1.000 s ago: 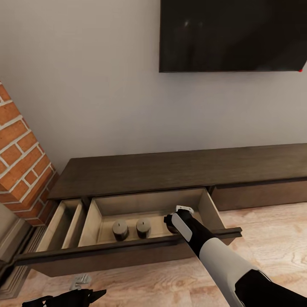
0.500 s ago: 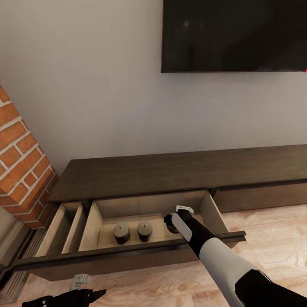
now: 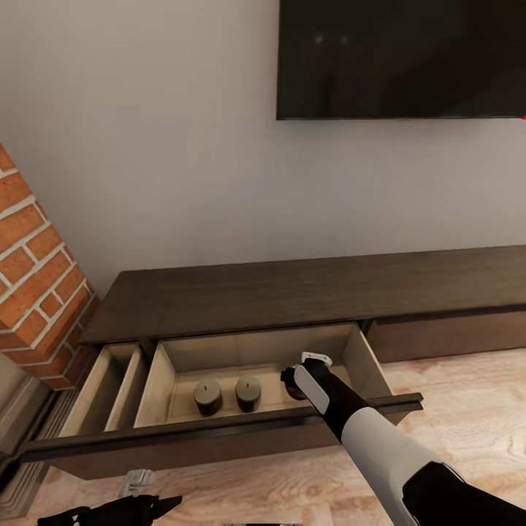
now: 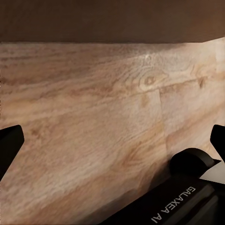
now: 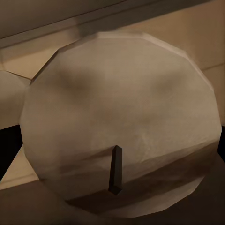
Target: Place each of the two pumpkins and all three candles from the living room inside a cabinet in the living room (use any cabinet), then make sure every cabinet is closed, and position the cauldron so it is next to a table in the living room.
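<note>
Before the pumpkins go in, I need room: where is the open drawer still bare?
The narrow left compartment looks bare. In the wide compartment, a strip behind the candles is free. The front row is crowded: two candles, then the right gripper over a third.

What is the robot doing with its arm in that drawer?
The robot is putting candles away in the dark wooden cabinet. Its big drawer is pulled open, and two candles already stand side by side inside. The right gripper reaches down into the same drawer, with a third candle right in front of its camera, beside the others. Whether it grips that candle cannot be told. The left gripper waits low over the wooden floor.
</note>
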Available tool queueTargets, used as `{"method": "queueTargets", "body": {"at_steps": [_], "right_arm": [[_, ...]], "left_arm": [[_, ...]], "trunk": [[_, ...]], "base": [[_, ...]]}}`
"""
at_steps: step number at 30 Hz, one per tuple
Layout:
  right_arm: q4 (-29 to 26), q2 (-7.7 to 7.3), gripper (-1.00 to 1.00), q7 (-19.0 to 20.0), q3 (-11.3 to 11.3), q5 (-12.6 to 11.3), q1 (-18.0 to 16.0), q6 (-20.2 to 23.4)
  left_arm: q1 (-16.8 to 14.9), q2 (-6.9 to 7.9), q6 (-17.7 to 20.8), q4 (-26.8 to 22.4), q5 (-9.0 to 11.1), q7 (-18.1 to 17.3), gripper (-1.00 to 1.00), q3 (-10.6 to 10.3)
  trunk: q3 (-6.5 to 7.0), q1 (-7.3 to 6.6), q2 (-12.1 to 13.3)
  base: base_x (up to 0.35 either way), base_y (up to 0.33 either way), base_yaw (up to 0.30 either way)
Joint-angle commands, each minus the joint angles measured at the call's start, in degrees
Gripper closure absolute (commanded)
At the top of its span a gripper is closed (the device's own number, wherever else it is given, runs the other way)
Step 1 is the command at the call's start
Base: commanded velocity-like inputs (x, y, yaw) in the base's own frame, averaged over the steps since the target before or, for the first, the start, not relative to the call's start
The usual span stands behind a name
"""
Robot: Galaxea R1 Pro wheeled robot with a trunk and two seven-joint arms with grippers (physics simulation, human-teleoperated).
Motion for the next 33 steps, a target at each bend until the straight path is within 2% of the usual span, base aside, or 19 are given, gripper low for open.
{"method": "queueTargets", "body": {"at_steps": [1, 3, 7, 11, 15, 19, 23, 30, 33], "right_arm": [[-0.08, -0.04, 1.00, -0.52, 0.34, -0.53, -0.05, 0.01], [-0.08, -0.04, 1.00, -0.52, 0.34, -0.53, -0.05, -0.14], [-0.08, -0.04, 1.00, -0.44, 0.34, -0.52, -0.05, -0.39], [-0.08, -0.04, 1.00, -0.39, 0.34, -0.46, -0.05, -0.53], [-0.08, -0.04, 1.00, -0.35, 0.34, -0.37, -0.05, -0.66], [-0.08, -0.04, 1.00, -0.35, 0.42, -0.36, -0.05, -0.89], [-0.08, -0.04, 1.00, -0.35, 0.43, -0.46, -0.05, -3.08], [-0.08, -0.04, 1.00, -0.34, 0.43, -0.39, -0.05, -3.90], [-0.08, -0.04, 1.00, -0.34, 0.43, -0.36, -0.05, -4.00]], "left_arm": [[-0.02, 0.06, 0.53, -0.02, 0.59, 0.03, -1.00, -0.18], [-0.02, 0.06, 0.53, -0.02, 0.58, 0.03, -1.00, -0.18], [-0.02, 0.06, 0.53, -0.02, 0.57, 0.03, -1.00, -0.18], [-0.02, -0.01, 0.53, -0.02, 0.57, 0.03, -1.00, -0.18], [-0.02, -0.03, 0.53, -0.02, 0.57, 0.03, -1.00, -0.18], [-0.02, -0.03, 0.53, -0.02, 0.55, 0.03, -1.00, -0.18], [-0.02, -0.03, 0.53, -0.02, 0.56, 0.03, -1.00, -0.18], [-0.02, -0.03, 0.53, -0.02, 0.57, 0.03, -1.00, -0.18], [-0.02, -0.03, 0.53, -0.02, 0.57, 0.03, -1.00, -0.18]], "trunk": [[-0.23, 0.21, -0.44], [-0.59, 0.65, -1.24], [-0.59, 0.65, -1.24], [-1.31, 1.53, -2.84], [-1.31, 1.53, -2.84], [-2.03, 2.41, -4.45], [-2.03, 2.41, -4.45], [-2.03, 2.41, -4.45], [-2.56, 3.07, -5.65]], "base": [[0.000, 0.000, 0.000], [0.000, 0.000, 0.000], [0.000, 0.000, 0.000], [0.000, 0.000, 0.000], [0.000, 0.000, 0.000], [0.000, 0.000, 0.000], [0.000, 0.000, 0.000], [0.000, 0.000, 0.000], [0.000, 0.000, 0.000]]}}
